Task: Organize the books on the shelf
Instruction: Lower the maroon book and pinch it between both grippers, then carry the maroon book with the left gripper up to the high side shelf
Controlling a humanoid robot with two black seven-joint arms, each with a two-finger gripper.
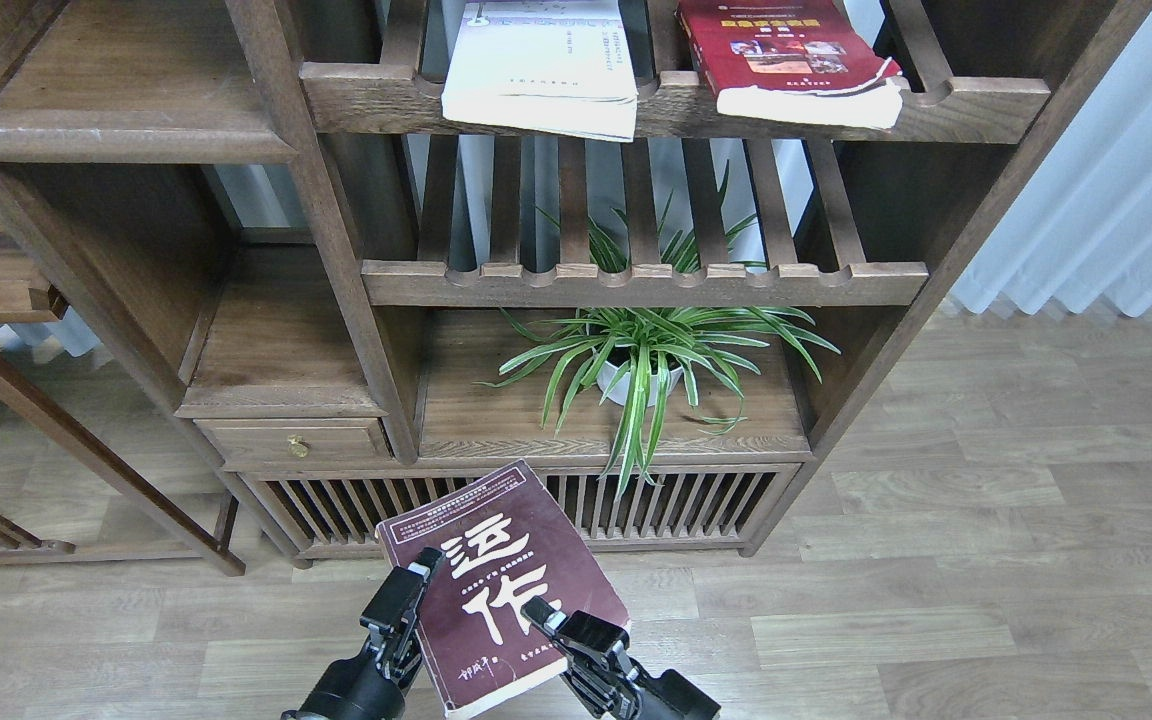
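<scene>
Gripping the maroon book at lower centre of the frame, the right tool is clamped on its lower right edge while the left tool touches its left edge, finger spacing unclear

It looks like a home living room: a large wooden bookcase, a potted plant, wood-pattern floor, and white curtains at upper right.
</scene>
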